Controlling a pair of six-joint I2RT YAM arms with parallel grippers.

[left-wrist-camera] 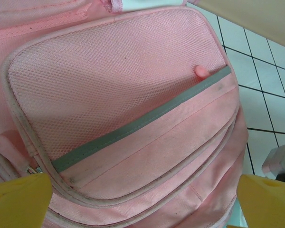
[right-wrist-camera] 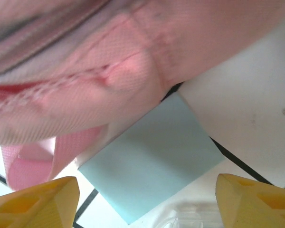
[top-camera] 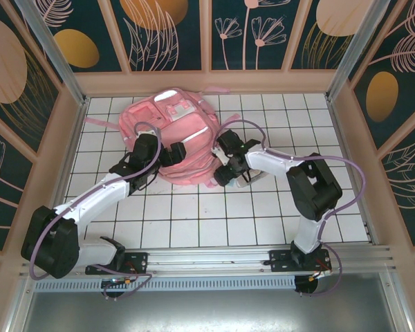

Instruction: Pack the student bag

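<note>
The right gripper, spread wide and empty, has a blue pad just ahead of it, right beside the bag. Closing here may pinch the bag too or skid off the flat pad. The left gripper, also wide and empty, hovers over the bag's pocket.

The left fingers stand wide apart, but the student bag blocks everything ahead of them. Between the right fingers lies a flat pale blue pad (far corner right beside the bag), with bare bench open ahead to one side.
</note>
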